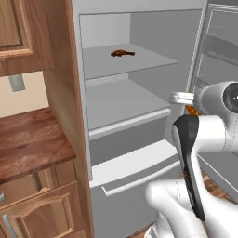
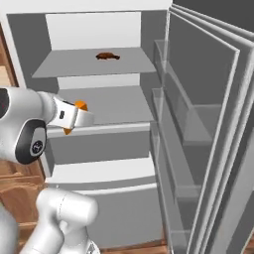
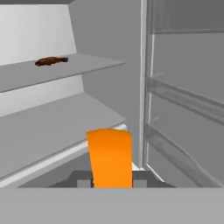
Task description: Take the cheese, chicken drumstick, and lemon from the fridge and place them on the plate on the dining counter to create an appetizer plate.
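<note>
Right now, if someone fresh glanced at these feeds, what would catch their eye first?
The bright orange cheese pinched in the gripper, held just outside the open fridge at middle-shelf height. Next, the dark chicken drumstick lying alone on the upper shelf, toward the back. The fridge door stands swung wide to the right.

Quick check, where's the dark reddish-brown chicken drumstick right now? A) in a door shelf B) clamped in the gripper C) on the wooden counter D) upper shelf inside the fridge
D: the small dark reddish-brown chicken drumstick lies on the upper flat grey shelf of the light-grey fridge, while the gripper is shut on the orange cheese wedge.
</note>
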### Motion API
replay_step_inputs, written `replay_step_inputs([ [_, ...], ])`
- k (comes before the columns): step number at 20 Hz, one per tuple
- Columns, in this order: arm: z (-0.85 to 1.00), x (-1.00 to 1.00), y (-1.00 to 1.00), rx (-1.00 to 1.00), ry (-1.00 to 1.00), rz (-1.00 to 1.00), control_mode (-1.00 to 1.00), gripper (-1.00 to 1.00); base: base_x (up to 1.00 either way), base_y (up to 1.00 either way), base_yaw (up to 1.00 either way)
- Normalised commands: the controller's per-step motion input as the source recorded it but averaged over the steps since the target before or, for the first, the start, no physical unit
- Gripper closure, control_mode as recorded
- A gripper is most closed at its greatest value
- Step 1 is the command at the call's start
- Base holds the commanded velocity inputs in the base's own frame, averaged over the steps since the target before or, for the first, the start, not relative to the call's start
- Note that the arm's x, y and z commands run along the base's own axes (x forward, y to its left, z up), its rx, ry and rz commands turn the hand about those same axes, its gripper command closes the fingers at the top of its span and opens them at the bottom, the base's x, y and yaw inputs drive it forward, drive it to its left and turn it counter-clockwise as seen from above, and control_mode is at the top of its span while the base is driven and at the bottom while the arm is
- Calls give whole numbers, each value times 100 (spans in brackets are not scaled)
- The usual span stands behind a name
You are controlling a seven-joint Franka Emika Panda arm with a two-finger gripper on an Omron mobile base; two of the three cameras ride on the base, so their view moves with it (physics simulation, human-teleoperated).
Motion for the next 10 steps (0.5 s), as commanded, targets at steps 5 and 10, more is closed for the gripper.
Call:
replay_step_inputs([
  [5, 0, 0, 0, 0, 0, 0, 100, 100, -100, 1, -10],
  [10, 0, 0, 0, 0, 0, 0, 100, 100, -100, 13, -37],
])
